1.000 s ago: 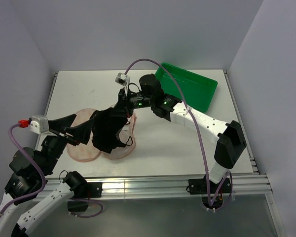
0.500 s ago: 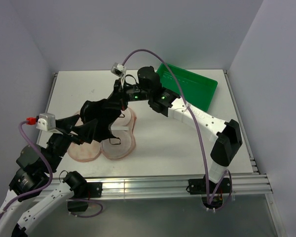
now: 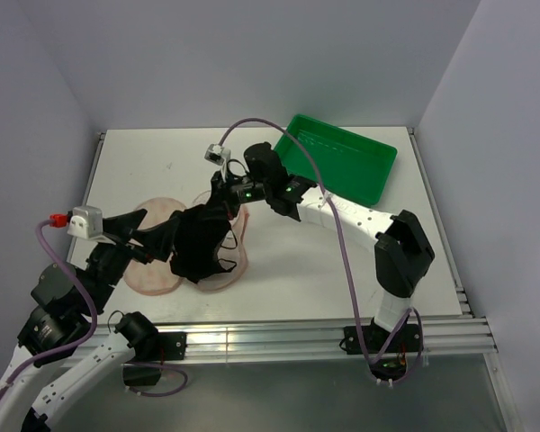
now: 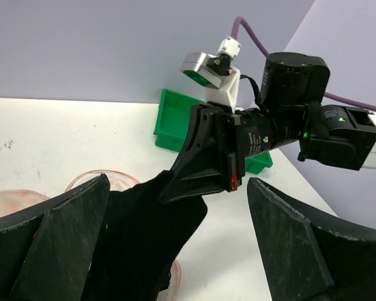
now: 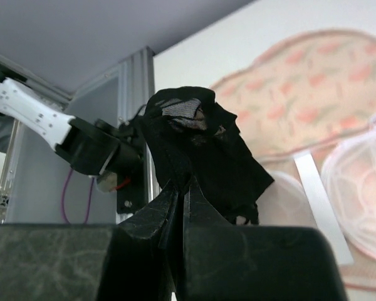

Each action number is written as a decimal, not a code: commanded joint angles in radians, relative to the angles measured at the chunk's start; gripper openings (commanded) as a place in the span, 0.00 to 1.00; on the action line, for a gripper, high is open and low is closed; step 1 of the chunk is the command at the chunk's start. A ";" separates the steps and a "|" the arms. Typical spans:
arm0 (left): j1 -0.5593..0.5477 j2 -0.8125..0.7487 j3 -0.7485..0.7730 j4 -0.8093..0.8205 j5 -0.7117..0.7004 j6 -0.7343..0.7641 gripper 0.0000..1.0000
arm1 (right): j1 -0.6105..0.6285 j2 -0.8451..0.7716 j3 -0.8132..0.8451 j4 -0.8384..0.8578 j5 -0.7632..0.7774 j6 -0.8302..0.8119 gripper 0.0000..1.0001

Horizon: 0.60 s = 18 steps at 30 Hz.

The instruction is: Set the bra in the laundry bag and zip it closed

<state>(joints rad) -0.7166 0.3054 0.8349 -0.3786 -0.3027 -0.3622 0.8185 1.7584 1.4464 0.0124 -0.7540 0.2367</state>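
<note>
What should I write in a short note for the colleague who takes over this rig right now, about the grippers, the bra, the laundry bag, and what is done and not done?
Right gripper: shut on the bra, which hangs from it by one edge.
Left gripper: open, fingers spread wide beside the hanging fabric, gripping nothing.
Laundry bag: lies open on the table, both halves spread flat, under the bra.
Done: the bra is lifted and is over the bag.
Left: lower the bra into the bag, fold the halves together, pull the zip closed.
</note>
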 commanded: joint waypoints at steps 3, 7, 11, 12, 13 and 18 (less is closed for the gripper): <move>0.002 0.015 -0.013 0.041 0.016 -0.014 0.99 | -0.041 0.004 0.018 -0.020 -0.018 -0.069 0.00; 0.002 0.029 -0.013 0.050 0.023 -0.014 0.99 | -0.053 0.059 0.103 -0.178 -0.007 -0.140 0.00; 0.002 0.044 -0.014 0.060 0.031 -0.018 0.99 | -0.077 0.118 0.233 -0.304 -0.036 -0.169 0.00; 0.002 0.046 -0.014 0.061 0.031 -0.018 0.99 | -0.084 0.124 0.242 -0.340 -0.034 -0.174 0.00; 0.000 0.049 -0.014 0.063 0.033 -0.018 0.99 | -0.084 0.130 0.250 -0.354 -0.030 -0.174 0.00; 0.002 0.061 -0.016 0.075 0.042 -0.029 0.99 | -0.090 0.177 0.321 -0.472 -0.005 -0.169 0.00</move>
<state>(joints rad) -0.7166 0.3470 0.8227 -0.3546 -0.2852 -0.3733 0.7376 1.9163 1.6978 -0.3508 -0.7620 0.0860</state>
